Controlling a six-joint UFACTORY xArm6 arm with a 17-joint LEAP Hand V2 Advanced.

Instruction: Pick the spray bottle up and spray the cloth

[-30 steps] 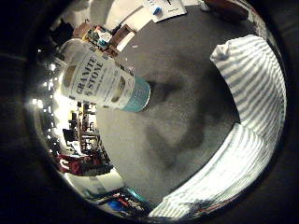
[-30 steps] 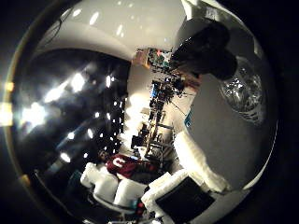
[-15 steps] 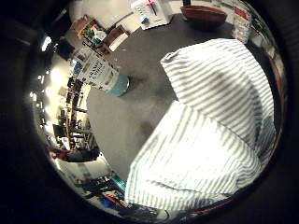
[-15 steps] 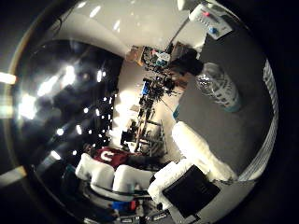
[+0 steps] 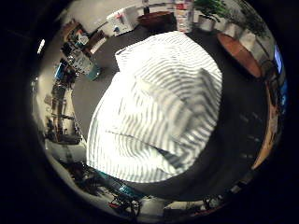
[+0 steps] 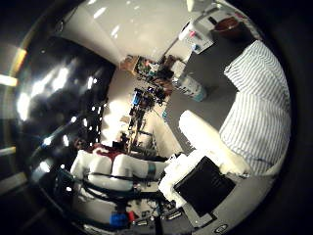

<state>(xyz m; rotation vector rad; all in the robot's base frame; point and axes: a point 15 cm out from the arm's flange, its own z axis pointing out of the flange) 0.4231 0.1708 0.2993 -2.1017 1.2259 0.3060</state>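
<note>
On the dark grey table (image 5: 233, 135), striped cloth (image 5: 159, 107); spray bottle (image 6: 191, 88) near cluttered shelves (image 6: 146, 105).

A dark grey surface (image 5: 233, 140) carries a crumpled white-and-grey striped cloth (image 5: 159, 112) that covers much of it, a spray bottle (image 6: 191, 88) standing upright well apart from the cloth, and a brown bowl (image 5: 156, 18) near the far edge

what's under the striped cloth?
The striped cloth lies rumpled on the dark grey tabletop, which shows all around its edges. Anything beneath its folds is covered and cannot be seen. The spray bottle stands apart on the same tabletop, not under the cloth.
</note>
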